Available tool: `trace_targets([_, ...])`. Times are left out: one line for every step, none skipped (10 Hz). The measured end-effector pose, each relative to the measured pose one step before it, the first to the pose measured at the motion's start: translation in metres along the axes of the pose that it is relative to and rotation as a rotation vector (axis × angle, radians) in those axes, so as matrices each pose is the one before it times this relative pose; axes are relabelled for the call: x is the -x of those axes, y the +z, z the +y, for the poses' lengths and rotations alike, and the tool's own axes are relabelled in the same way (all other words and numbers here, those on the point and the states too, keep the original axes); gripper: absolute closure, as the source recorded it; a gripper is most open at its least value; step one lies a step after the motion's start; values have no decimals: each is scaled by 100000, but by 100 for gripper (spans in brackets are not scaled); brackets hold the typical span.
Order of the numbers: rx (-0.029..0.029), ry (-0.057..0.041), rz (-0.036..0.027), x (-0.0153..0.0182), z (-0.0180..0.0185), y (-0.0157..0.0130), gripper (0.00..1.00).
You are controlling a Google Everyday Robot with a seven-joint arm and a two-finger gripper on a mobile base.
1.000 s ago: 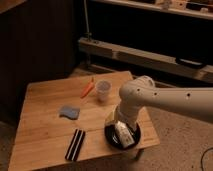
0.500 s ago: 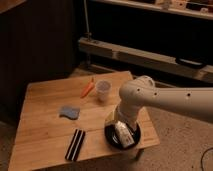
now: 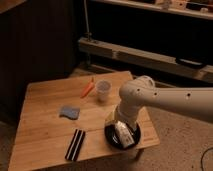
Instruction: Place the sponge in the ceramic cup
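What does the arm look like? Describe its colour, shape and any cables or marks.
The arm is white and smooth: a thick rounded tube with a bulbous joint and a row of small dark dots along its shell. No cables or lettering show. The hand, at its lower end above the dish at the table's front right, looks pale with dark patches.

One wooden surface (image 3: 45,142) carries one blue-grey sponge (image 3: 69,112), one pale ceramic cup (image 3: 103,90), one orange carrot-shaped item (image 3: 87,89), one black ridged bar (image 3: 76,144) and one black dish (image 3: 110,136) with one white carton (image 3: 124,136); one claw (image 3: 116,121) hangs over the dish.
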Motion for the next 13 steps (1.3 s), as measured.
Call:
trace_targets([-2,10,17,-1,-3,7,20])
trace_targets([2,5,21,-3,-2,10,20])
trace_targets([1,-6,-2,0,2,-1,20])
trace_targets([0,7,2,1,-2,1,20])
trace_targets([1,-5,-1,1,1,0,20])
trace_targets([-5,-1,5,-2,-2,1,20])
trace_targets([3,2,-1,1,0,1,20])
trace_targets([-391,-83,-404,31,-28,31,20])
trace_targets([1086,-1921,-2378,389,430,-81,20])
trace_targets([3952,-5991,-4887,443,667,-172,20])
trace_targets([4557,-7106,-5804,378,1125,-147,20])
trace_targets([4519,-6956,-5297,356,1654,-113,20])
trace_targets([2402,-4707,-4129,318,730,-166,20])
